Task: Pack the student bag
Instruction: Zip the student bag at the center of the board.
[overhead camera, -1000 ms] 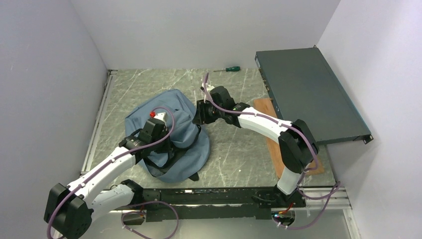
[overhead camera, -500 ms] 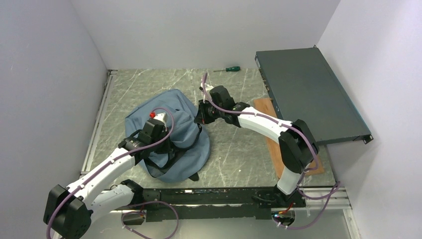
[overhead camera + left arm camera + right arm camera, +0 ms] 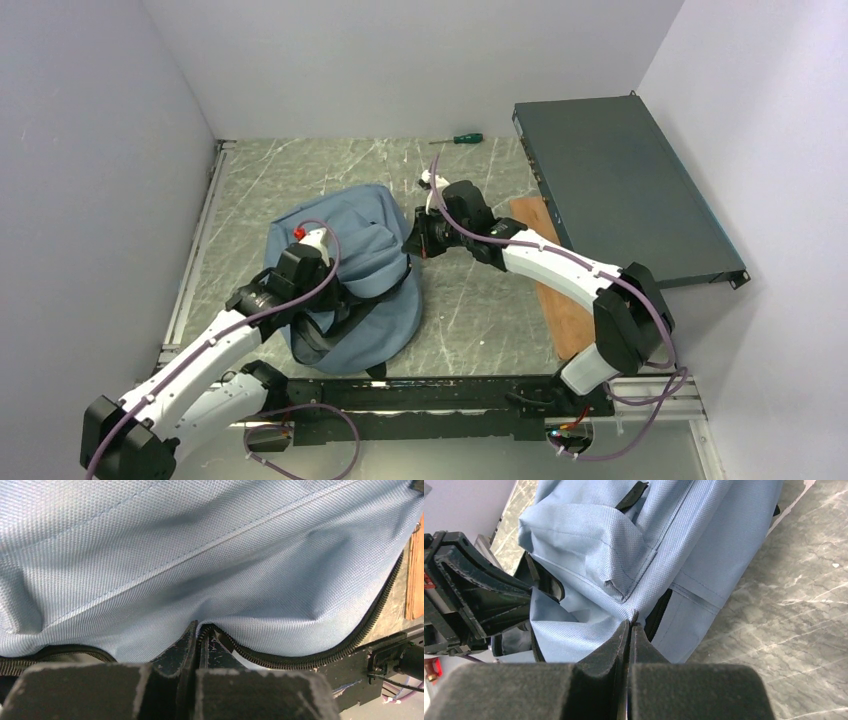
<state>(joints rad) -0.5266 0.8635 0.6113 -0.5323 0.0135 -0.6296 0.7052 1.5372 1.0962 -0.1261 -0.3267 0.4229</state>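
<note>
Fabric was the only thing either arm gripped. Nearest, the left jaws were shut flat on the student bag at its zipper edge, about 7 o'clock on the bag, likely to lift the mouth open. The bag lay slumped left of centre on the counter. At its 3 o'clock side the right jaws pinched a fabric fold tight, probably pulling against the left. Open counter showed at 4 o'clock. A wooden board, a metal box at 2 o'clock and a screwdriver at 1 o'clock bounded the far room.
</note>
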